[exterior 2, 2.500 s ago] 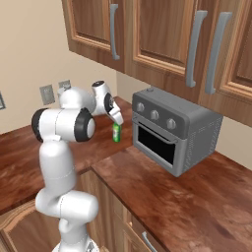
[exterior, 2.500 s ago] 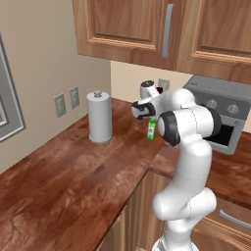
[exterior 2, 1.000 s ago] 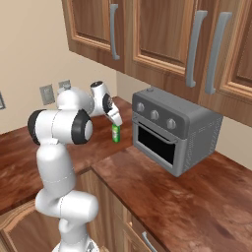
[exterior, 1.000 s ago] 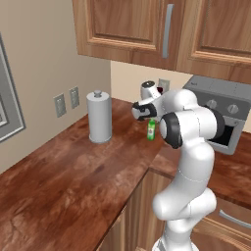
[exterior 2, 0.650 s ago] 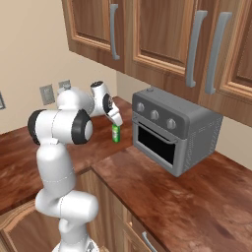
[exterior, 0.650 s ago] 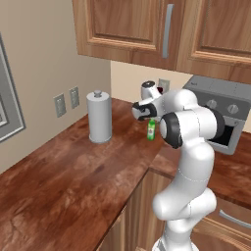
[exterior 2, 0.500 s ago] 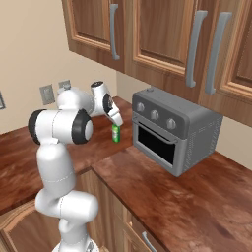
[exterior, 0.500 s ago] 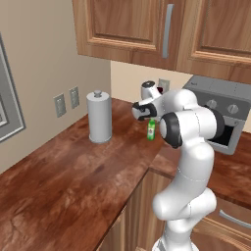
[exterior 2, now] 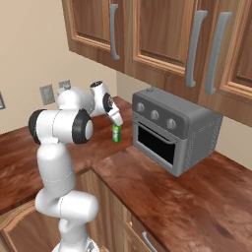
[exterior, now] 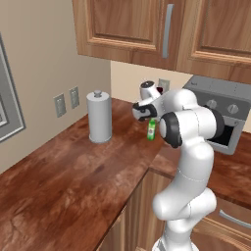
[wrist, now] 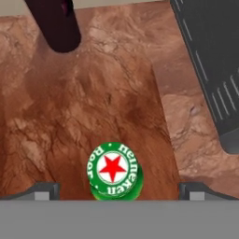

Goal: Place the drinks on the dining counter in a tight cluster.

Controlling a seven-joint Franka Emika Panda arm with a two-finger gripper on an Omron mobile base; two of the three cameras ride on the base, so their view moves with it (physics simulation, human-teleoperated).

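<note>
hand [wrist: 114, 189] wide, poised over slim green bottle [wrist: 114, 171] with red-star cap, near back edge of reddish-brown wood worktop [wrist: 93, 107].

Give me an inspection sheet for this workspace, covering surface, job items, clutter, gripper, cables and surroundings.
Surface: reddish-brown wood worktop, running round a corner.
Job's things: slim green bottle upright, red star on its cap; dark maroon bottle standing apart behind it.
Clutter: grey paper-towel roll upright near the wall.
Gripper: gripper open, directly above the green bottle, fingertips either side, not touching.
Cables: nothing seen.
Surroundings: grey toaster oven beside the bottles, wood cabinets overhead, wall outlets.
</note>
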